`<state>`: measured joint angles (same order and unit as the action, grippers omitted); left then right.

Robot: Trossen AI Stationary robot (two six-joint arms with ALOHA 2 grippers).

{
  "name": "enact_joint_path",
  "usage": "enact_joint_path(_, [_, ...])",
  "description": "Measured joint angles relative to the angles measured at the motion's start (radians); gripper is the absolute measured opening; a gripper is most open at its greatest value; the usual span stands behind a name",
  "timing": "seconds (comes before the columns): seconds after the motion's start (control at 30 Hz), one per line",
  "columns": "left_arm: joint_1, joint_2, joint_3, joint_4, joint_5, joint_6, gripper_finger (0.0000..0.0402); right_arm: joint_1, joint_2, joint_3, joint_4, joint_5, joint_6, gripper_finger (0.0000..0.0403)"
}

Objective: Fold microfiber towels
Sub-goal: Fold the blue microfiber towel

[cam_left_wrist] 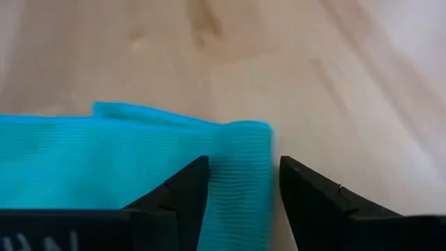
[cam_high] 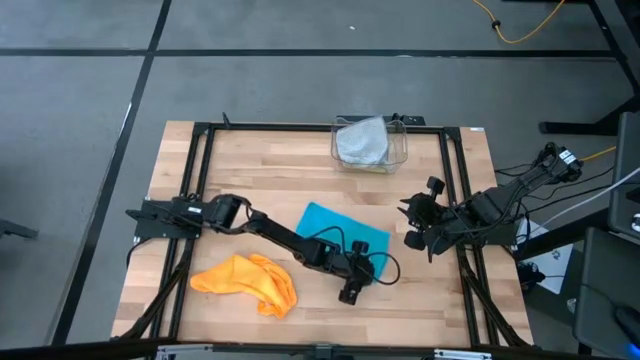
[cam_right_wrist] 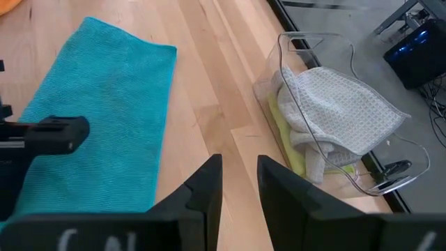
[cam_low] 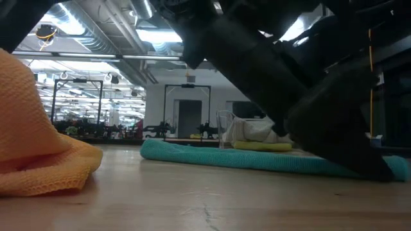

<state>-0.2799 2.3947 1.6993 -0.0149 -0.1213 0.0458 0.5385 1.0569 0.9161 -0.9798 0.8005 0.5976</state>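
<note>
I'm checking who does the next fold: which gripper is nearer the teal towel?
Left. The left gripper is down at the teal towel, its open fingers straddling a corner. The right gripper waits beside the towel's edge, apart from it.

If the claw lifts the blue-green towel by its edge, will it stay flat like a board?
Probably not. The teal towel lies limp and flat, and the orange towel nearby sits crumpled, so it would likely droop. The left claw, open at its edge, should lift it easily; it looks thin and light.

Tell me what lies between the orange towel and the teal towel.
Only bare wood: the low view shows open tabletop between orange towel and teal towel.
</note>
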Motion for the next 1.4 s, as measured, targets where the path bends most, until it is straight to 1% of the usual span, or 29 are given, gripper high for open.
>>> enact_joint_path(0.03, [0.002,-0.001,0.000,-0.002,-0.019,0.001,0.0159,0.000,0.000,0.000,0.000,0.000,0.000,0.0094])
enact_joint_path(0.1, [0.011,-0.013,-0.001,-0.019,-0.049,0.015,0.0131,0.000,0.000,0.000,0.000,0.000,0.000,0.0094])
enact_joint_path(0.13, [0.018,-0.016,-0.001,-0.017,-0.058,0.016,0.0110,0.000,0.000,0.000,0.000,0.000,0.000,0.0094])
enact_joint_path(0.23, [0.025,-0.029,-0.001,-0.032,-0.088,0.015,0.0027,0.000,0.000,0.000,0.000,0.000,0.000,0.0094])
enact_joint_path(0.27, [0.023,-0.034,-0.002,-0.036,-0.096,0.016,0.0015,0.000,0.000,0.000,0.000,0.000,0.000,0.0094])
enact_joint_path(0.4, [0.008,-0.072,-0.002,-0.038,-0.163,0.029,0.0003,0.000,0.000,0.000,-0.001,-0.017,0.000,0.0094])
enact_joint_path(0.5, [0.002,-0.137,-0.002,-0.056,-0.238,0.045,0.0001,0.000,0.001,0.000,-0.002,-0.044,0.000,0.0094])
enact_joint_path(0.6, [-0.003,-0.201,0.000,-0.137,-0.336,0.045,0.0001,0.000,0.001,0.000,-0.002,-0.053,0.001,0.0094])
enact_joint_path(0.67, [-0.004,-0.225,0.000,-0.184,-0.378,0.034,0.0000,0.000,0.001,0.000,-0.002,-0.053,0.001,0.0094])
enact_joint_path(0.8, [-0.008,-0.239,0.000,-0.326,-0.470,-0.054,0.0000,0.000,0.001,0.000,-0.005,-0.067,0.002,0.0094])
enact_joint_path(0.93, [-0.021,-0.238,-0.002,-0.463,-0.572,-0.201,0.0000,0.000,0.001,0.000,-0.008,-0.069,0.003,0.0094])
enact_joint_path(1.07, [-0.053,-0.238,-0.002,-0.556,-0.718,-0.317,0.0000,0.000,0.001,0.000,-0.008,-0.072,0.004,0.0094])
enact_joint_path(1.13, [-0.076,-0.252,-0.002,-0.617,-0.768,-0.378,0.0000,0.000,0.001,0.000,-0.009,-0.078,0.004,0.0094])
enact_joint_path(1.2, [-0.094,-0.263,0.001,-0.672,-0.781,-0.468,0.0000,0.000,0.001,0.000,-0.010,-0.079,0.004,0.0094])
enact_joint_path(1.27, [-0.108,-0.270,-0.001,-0.784,-0.776,-0.577,0.0000,0.000,0.001,0.000,-0.010,-0.080,0.004,0.0094])
enact_joint_path(1.33, [-0.111,-0.270,-0.002,-0.867,-0.737,-0.677,0.0000,0.000,0.001,0.000,-0.010,-0.083,0.005,0.0094])
enact_joint_path(1.4, [-0.110,-0.269,-0.002,-0.955,-0.672,-0.749,0.0000,0.000,0.001,0.000,-0.009,-0.088,0.005,0.0094])
